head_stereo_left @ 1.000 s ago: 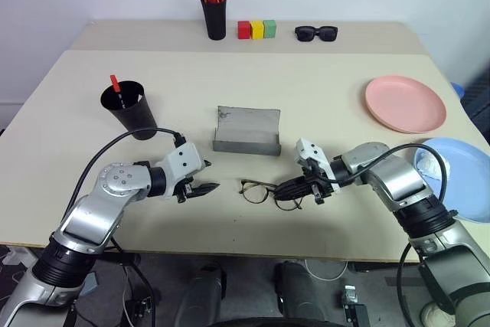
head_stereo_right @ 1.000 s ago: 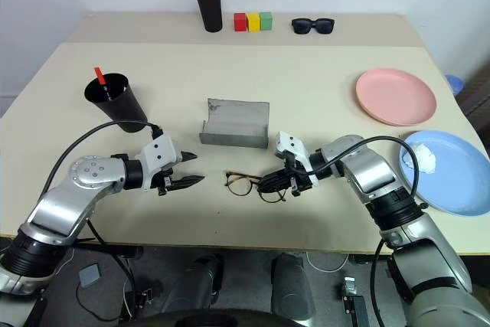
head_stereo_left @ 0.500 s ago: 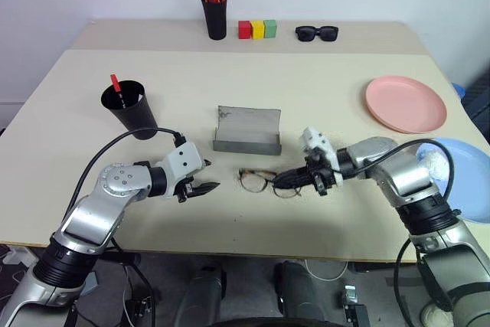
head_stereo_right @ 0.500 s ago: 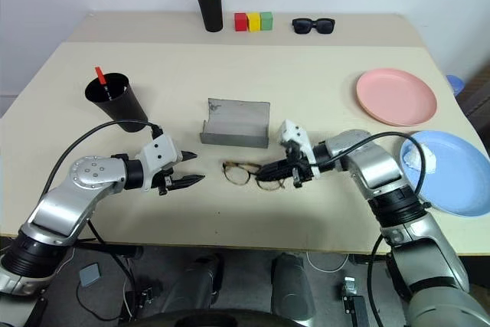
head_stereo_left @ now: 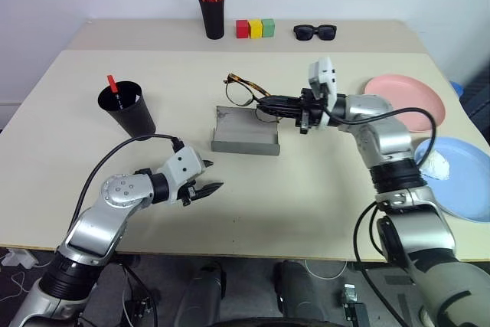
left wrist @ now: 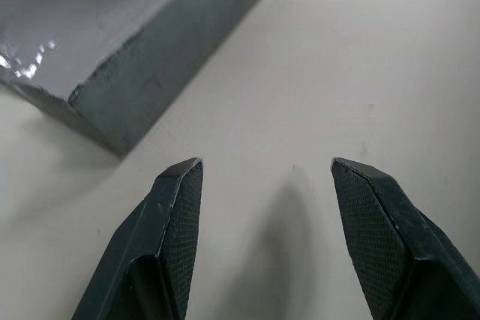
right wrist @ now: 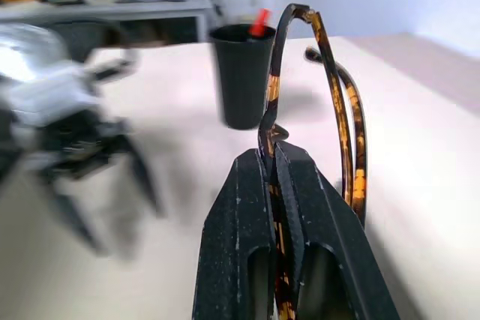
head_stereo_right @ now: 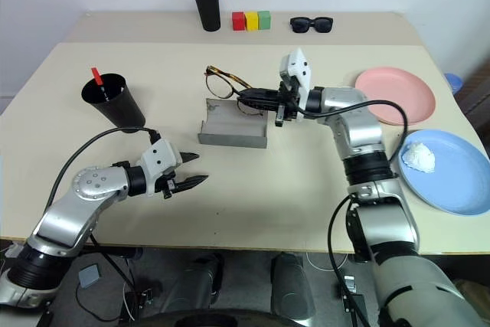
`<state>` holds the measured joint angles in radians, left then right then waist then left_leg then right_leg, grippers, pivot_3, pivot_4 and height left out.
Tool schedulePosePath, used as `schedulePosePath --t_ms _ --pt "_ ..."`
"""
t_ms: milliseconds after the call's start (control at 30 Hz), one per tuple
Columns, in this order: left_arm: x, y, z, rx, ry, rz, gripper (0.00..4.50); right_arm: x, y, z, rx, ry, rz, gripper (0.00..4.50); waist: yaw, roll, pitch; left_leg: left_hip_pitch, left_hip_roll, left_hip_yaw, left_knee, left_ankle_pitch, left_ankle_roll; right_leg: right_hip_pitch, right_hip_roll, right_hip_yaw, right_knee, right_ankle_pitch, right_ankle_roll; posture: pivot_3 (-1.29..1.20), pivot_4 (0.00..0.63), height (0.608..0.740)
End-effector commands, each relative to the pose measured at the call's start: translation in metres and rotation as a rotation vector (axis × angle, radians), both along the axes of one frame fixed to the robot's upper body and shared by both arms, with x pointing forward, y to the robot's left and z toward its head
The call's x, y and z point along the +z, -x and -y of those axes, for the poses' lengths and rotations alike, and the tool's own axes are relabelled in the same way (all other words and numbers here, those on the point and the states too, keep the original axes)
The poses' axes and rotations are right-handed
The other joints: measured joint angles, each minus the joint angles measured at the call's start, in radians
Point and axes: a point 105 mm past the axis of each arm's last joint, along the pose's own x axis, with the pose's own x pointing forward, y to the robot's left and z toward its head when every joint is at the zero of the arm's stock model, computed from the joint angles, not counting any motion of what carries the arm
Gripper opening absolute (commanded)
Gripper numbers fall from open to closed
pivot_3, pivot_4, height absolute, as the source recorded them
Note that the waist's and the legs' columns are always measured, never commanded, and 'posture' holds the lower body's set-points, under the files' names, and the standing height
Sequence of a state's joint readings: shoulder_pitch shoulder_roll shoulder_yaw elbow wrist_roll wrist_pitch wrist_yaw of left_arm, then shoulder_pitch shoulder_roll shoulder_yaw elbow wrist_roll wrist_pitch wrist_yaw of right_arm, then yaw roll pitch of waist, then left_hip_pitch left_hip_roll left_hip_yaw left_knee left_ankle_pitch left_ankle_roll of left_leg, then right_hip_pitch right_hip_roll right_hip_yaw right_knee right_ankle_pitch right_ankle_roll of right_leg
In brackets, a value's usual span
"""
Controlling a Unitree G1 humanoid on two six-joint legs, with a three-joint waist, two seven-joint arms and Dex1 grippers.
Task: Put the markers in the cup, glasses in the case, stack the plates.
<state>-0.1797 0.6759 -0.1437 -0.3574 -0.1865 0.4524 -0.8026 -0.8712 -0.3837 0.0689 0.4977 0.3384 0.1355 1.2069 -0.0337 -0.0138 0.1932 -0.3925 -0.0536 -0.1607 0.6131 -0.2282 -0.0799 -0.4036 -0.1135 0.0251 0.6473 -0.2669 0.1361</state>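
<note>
My right gripper (head_stereo_left: pixel 265 103) is shut on the glasses (head_stereo_left: pixel 240 89), pinching one lens rim, and holds them in the air just above the open grey case (head_stereo_left: pixel 246 132). In the right wrist view the glasses (right wrist: pixel 341 125) stand up from the shut fingers (right wrist: pixel 247 207). My left gripper (head_stereo_left: pixel 214 174) is open and empty, low over the table in front and to the left of the case (left wrist: pixel 112 58). At the left stands the black cup (head_stereo_left: pixel 126 109) with a red-capped marker (head_stereo_left: pixel 112 83) in it. The pink plate (head_stereo_left: pixel 419 105) and the blue plate (head_stereo_left: pixel 459 185) with a white lump (head_stereo_left: pixel 438 162) lie apart at the right.
At the table's back stand a black pen holder (head_stereo_left: pixel 213 14) with orange-red pens, three coloured blocks (head_stereo_left: pixel 256 29) and black sunglasses (head_stereo_left: pixel 315 32). My right arm reaches over the table beside the pink plate.
My right gripper has lifted the glasses off the table and carried them up and back to above the case. The left gripper has stayed where it was, still open.
</note>
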Motion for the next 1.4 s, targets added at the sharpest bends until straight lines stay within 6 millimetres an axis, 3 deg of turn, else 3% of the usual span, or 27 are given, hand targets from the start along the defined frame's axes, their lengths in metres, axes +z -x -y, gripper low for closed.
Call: schedulePosePath --t_ms 33,533,1133,1233,1400 --pt "0.016 0.000 0.000 0.001 0.006 0.071 2.78 0.012 -0.009 -0.006 -0.023 -0.015 0.097 0.04 -0.003 0.000 0.000 0.000 0.000 0.000 0.000 0.000 0.000 0.000 0.000 0.000 0.000 0.000 0.000 0.00 0.150 0.740" --pt "0.020 0.001 -0.012 0.071 -0.029 0.075 2.78 -0.037 -0.008 -0.028 0.066 0.116 0.072 0.04 -0.012 0.001 0.000 0.000 0.000 0.000 0.000 0.000 0.000 -0.001 0.000 0.000 0.001 0.000 0.000 0.00 0.150 0.740" --pt "0.019 0.004 -0.012 0.083 -0.028 0.063 2.78 -0.054 -0.009 -0.028 0.079 0.240 0.072 0.04 -0.013 0.001 0.000 0.001 0.000 0.000 0.000 0.000 0.000 -0.001 0.000 0.000 0.001 0.000 0.000 0.00 0.150 0.740" --pt "0.019 0.004 -0.012 0.084 -0.028 0.065 2.78 -0.055 -0.009 -0.026 0.080 0.256 0.062 0.99 -0.013 0.001 0.000 0.001 0.000 0.000 0.000 0.000 0.000 -0.001 0.000 0.000 0.001 0.000 0.000 0.00 0.150 0.740" --pt "0.019 0.003 -0.013 0.087 -0.025 0.067 2.78 -0.053 -0.011 -0.023 0.059 0.255 0.081 3.51 -0.012 0.001 0.000 0.001 0.000 0.000 0.000 0.000 0.000 -0.001 0.000 0.000 0.001 0.000 0.000 0.00 0.150 0.740"
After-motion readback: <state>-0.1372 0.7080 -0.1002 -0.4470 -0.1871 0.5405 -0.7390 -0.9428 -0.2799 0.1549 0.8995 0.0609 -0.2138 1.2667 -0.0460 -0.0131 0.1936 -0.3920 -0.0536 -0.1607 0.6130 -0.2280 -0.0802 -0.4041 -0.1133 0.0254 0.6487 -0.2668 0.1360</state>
